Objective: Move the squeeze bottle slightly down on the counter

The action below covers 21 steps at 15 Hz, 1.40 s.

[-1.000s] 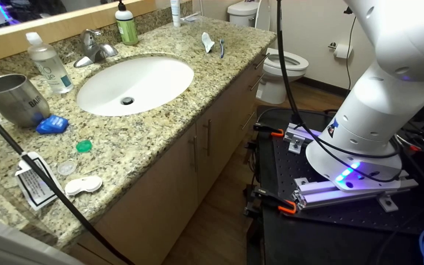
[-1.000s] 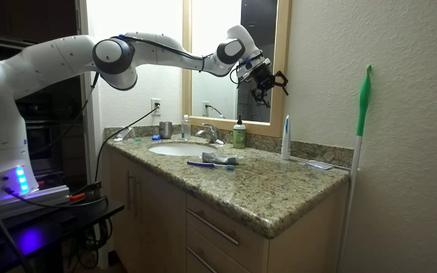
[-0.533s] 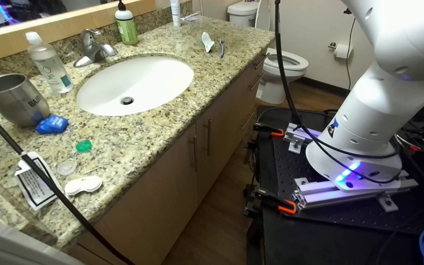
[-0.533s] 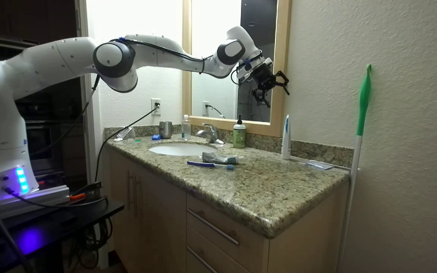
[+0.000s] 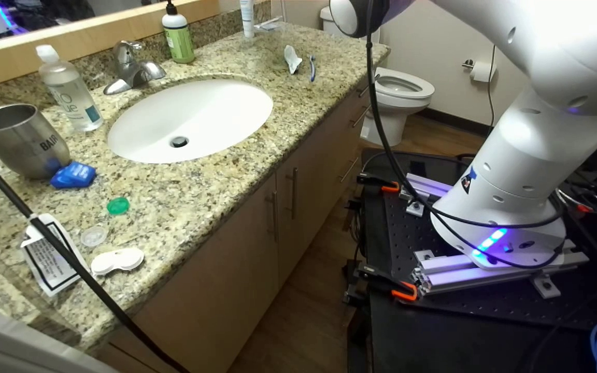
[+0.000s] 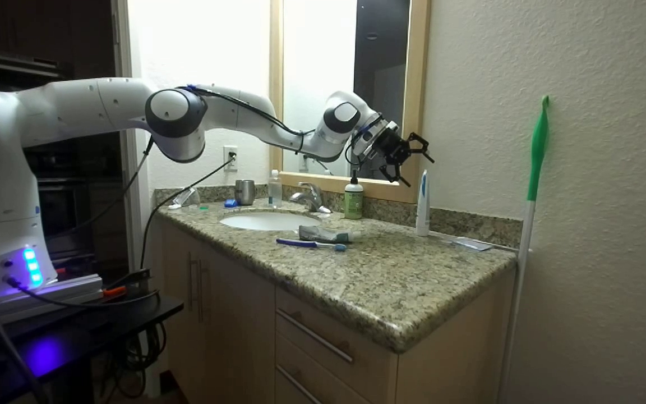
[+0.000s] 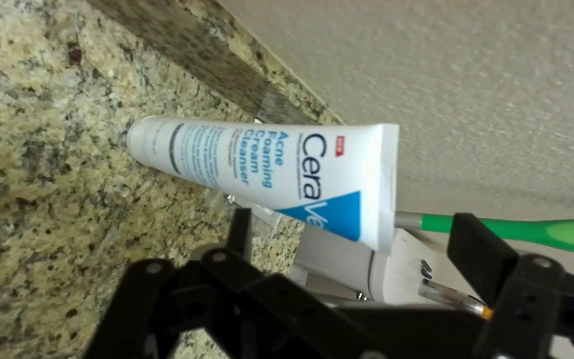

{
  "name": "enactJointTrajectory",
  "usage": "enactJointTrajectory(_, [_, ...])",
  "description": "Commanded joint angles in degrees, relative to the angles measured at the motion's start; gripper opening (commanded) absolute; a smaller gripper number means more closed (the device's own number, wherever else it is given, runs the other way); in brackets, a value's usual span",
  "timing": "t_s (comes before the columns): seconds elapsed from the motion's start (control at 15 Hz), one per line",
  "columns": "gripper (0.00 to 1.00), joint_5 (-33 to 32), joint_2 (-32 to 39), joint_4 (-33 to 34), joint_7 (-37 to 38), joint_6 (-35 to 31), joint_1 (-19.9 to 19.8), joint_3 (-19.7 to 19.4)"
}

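The squeeze bottle is a tall, slim white tube with a blue corner. It stands upright on the speckled granite counter (image 6: 401, 275) near the back wall, in an exterior view (image 6: 423, 207). It also shows cut off at the top edge of an exterior view (image 5: 247, 19) and large in the wrist view (image 7: 262, 164). My gripper (image 6: 420, 173) is open and empty, just above and beside the tube's top. In the wrist view my gripper (image 7: 354, 224) has its fingers wide apart, with the tube's top end ahead of the gap, apparently not touched.
A green pump bottle (image 6: 353, 201) stands by the faucet (image 6: 310, 197) and mirror. A crumpled toothpaste tube (image 6: 323, 234) and a toothbrush (image 6: 310, 244) lie near the white sink (image 5: 195, 119). A flat packet (image 6: 471, 243) lies right of the tube. A green-handled pole (image 6: 539, 148) leans at the wall.
My arm and open gripper have come down toward the top of the squeeze bottle, mostly in the last half second. The objects on the counter have not moved.
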<state>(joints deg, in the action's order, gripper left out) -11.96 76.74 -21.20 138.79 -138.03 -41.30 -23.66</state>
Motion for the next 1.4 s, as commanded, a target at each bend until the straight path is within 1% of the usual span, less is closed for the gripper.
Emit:
enactJointTrajectory(0.0, [1.0,-0.39,-0.07,-0.52,0.03,-0.18,0.08,0.21])
enactJointTrajectory(0.13, [1.0,-0.43,-0.19,-0.5,0.05,-0.23,0.13,0.16])
enactJointTrajectory(0.27, [1.0,0.62,-0.83,-1.5,-1.74,1.95,0.01,1.57])
enactJointTrajectory(0.33, [1.0,0.51,-0.7,-1.59,-0.74,2.67,0.02,1.3])
enactJointTrajectory(0.4, [1.0,-0.19,0.39,0.38,-0.29,1.53,-0.13,0.69])
enactJointTrajectory(0.6, [1.0,0.07,2.16,3.48,-0.69,3.48,-0.9,1.04])
enactJointTrajectory(0.67, [1.0,1.01,0.86,1.64,-3.38,2.73,-0.52,2.65])
enactJointTrajectory(0.73, [1.0,2.55,-0.84,-0.74,-7.15,2.78,-0.19,5.08])
enactJointTrajectory(0.8, [1.0,3.93,-1.5,-1.34,-9.56,3.7,-0.02,6.89])
enactJointTrajectory(0.87, [1.0,1.82,0.09,-0.17,-4.87,1.82,-0.05,3.47])
enactJointTrajectory(0.93, [1.0,2.12,-0.01,-0.31,-5.63,1.76,0.11,3.95])
enactJointTrajectory(1.27, [1.0,2.02,0.04,-0.25,-5.39,1.78,0.03,3.7])
enactJointTrajectory(1.33, [0.75,2.43,-0.22,-0.49,-5.64,2.44,-0.04,4.14])
